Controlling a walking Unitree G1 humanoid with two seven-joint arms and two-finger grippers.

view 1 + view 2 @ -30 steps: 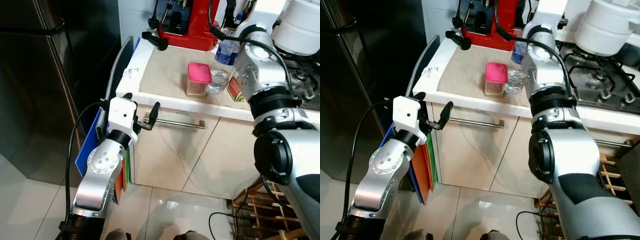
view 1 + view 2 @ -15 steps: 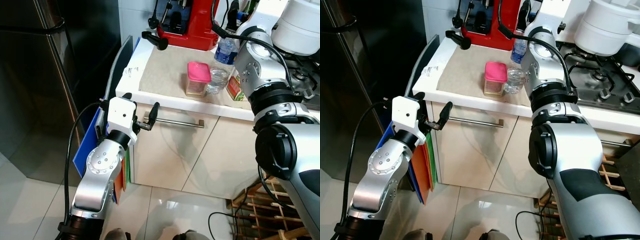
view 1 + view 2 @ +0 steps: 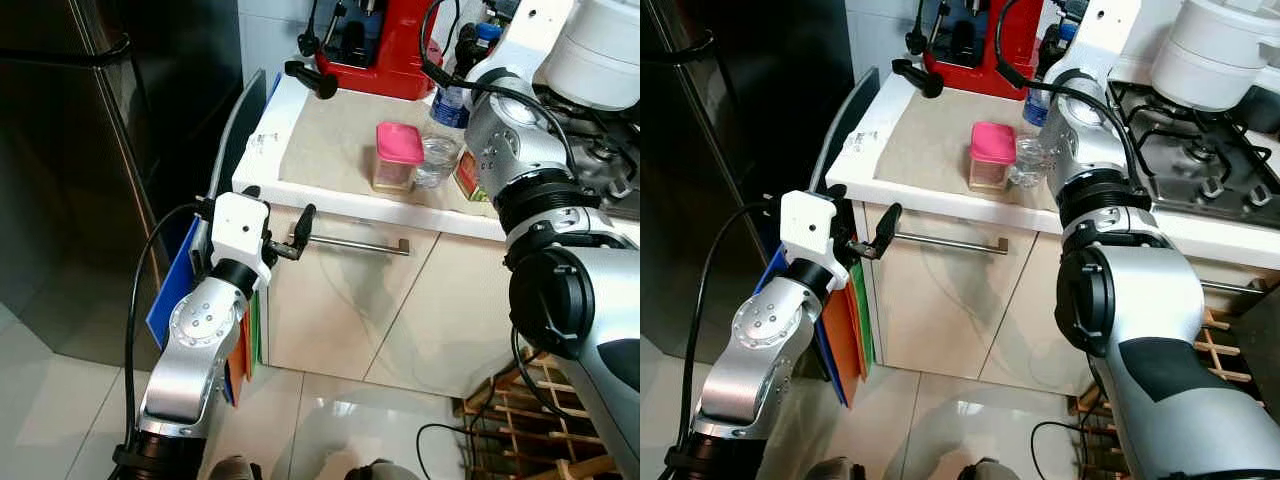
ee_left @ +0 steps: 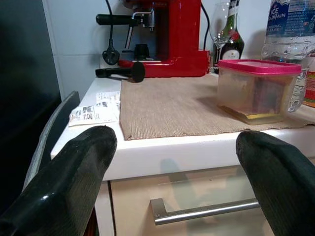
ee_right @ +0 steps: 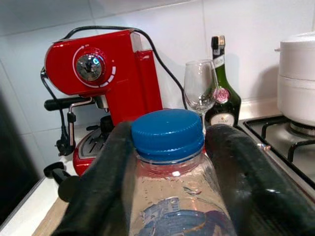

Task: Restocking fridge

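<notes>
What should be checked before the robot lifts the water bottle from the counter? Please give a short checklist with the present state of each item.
1. Right gripper around the water bottle: ok, one finger on each side below the blue cap.
2. Firm contact of the fingers on the bottle: cannot tell.
3. Cap on the bottle: ok, it is in place.
4. Neighbours near the lift path: not ok, the pink-lidded container and a clear glass stand close beside the bottle.
5. Left gripper free: ok, open and empty, in front of the drawer handle.
6. Fridge door open for restocking: not ok, it looks closed.
</notes>
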